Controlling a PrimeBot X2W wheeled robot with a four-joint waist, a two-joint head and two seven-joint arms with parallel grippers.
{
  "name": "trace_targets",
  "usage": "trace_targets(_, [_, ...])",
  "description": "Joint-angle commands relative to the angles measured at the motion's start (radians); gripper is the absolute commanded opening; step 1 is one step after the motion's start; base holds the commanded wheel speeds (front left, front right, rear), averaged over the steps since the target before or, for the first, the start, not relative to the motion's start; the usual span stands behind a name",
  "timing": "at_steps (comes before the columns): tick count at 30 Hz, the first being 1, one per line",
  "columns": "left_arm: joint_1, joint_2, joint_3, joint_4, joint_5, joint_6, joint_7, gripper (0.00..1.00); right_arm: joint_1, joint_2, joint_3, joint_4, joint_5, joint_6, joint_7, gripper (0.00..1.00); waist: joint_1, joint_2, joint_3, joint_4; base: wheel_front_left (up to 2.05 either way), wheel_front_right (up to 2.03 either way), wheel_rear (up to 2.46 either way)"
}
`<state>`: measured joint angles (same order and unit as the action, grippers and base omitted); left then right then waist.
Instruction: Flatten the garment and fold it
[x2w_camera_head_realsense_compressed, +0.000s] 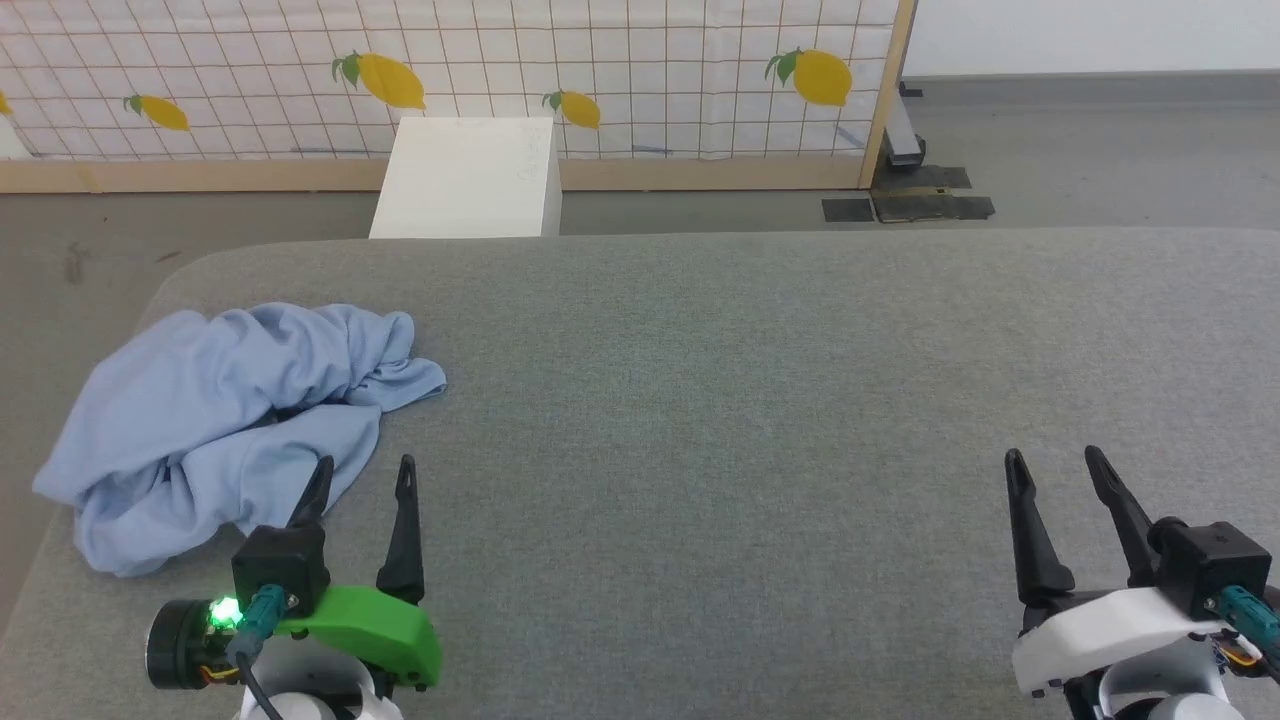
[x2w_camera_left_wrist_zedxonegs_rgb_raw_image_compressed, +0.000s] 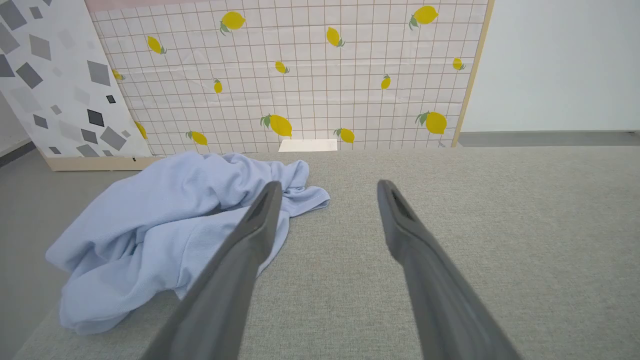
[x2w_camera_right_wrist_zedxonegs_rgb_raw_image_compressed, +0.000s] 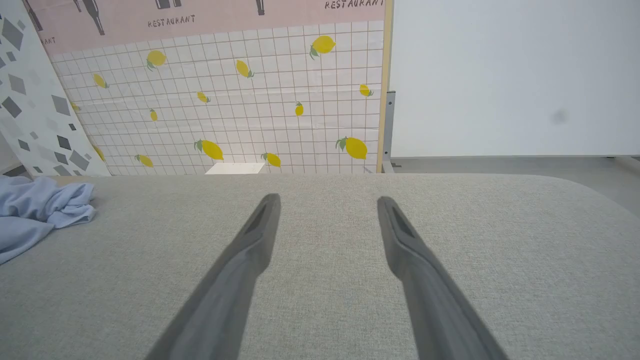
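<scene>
Lying crumpled, garment near parted left fingers

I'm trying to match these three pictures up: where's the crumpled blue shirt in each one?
Head view: shirt lies crumpled at the left.
Left wrist view: shirt left of centre, lower half.
Right wrist view: shirt at the left edge, cut off.
Shared landmark: the white box against the lemon panel.

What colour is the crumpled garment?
Light blue all over the garment, seen best in the left wrist view.
</scene>
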<state>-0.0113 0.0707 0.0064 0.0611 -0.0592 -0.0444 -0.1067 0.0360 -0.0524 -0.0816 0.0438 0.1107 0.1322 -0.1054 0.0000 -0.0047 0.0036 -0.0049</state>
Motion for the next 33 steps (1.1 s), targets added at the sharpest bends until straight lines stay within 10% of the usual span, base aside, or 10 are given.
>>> trace_targets(1, [0.013,0.009,0.003,0.005,-0.014,-0.008,-0.01,1.0,0.015,0.001,-0.006,0.004,0.011,-0.001,-0.01,1.0,0.0,0.002,0.0,0.0,0.0,0.0,0.0])
trace_targets(33, [0.009,0.02,0.016,0.046,-0.046,-0.038,-0.075,1.0,0.033,0.002,-0.02,0.021,0.03,-0.001,-0.076,1.0,0.0,0.0032,0.011,0.02,0.0,0.0,0.0])
